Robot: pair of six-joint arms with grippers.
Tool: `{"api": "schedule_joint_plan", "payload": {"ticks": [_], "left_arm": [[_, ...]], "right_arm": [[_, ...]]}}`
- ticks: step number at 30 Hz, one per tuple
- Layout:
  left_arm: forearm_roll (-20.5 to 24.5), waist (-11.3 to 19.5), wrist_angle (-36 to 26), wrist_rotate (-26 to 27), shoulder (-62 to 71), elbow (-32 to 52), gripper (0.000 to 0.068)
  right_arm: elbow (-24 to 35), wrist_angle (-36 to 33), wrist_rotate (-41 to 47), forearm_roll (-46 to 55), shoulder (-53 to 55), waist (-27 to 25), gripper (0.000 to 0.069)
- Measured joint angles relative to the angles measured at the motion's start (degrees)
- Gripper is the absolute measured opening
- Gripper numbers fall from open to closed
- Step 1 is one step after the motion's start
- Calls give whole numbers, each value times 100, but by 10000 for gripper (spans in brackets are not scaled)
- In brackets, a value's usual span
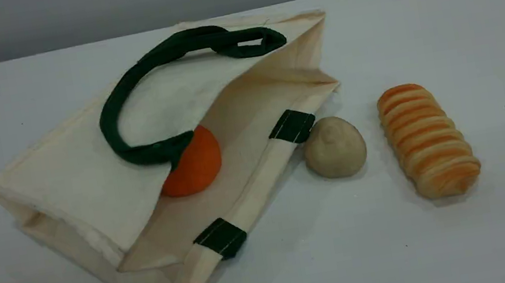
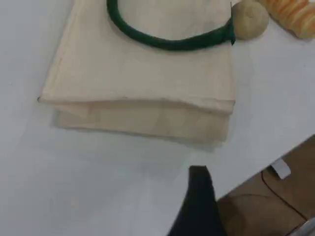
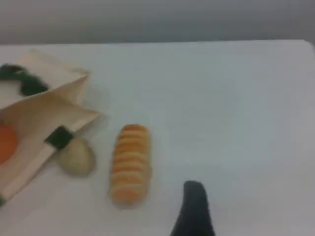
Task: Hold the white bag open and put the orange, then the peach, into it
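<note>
The white bag lies on its side on the table, mouth facing right, with a dark green handle curled over its upper panel. The orange sits just inside the mouth, half covered by that panel; it also shows at the left edge of the right wrist view. The peach is out of view. Neither arm appears in the scene view. Only one dark fingertip of my left gripper shows, above bare table near the bag's bottom fold. A single right fingertip hangs right of the food. Both hold nothing.
A beige round bun rests against the bag's lower rim. A long orange-and-cream striped bread roll lies to its right. In the left wrist view the table edge runs close to the fingertip, with brown floor beyond.
</note>
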State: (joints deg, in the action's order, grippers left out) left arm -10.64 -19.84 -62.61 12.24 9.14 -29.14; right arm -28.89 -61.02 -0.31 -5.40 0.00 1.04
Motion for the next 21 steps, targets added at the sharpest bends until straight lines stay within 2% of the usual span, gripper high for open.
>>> {"api": "schedule_joint_plan", "payload": {"ticks": [3,9,16,21], "left_arm": [[-15,288,-3,6,1,0,505],[-3,1164,-1,6,-165,0,505],[-3,1570,-9,6,-759,0,505],[4,1624,-13,6,-921,-5,505]], "right_arm": [[0,0,0,-5,0,-293,510],[0,0,-5,-55,0,-271,495],[0,0,0,-61,0,-271,495],[0,0,0,-61,0,-271,495]]}}
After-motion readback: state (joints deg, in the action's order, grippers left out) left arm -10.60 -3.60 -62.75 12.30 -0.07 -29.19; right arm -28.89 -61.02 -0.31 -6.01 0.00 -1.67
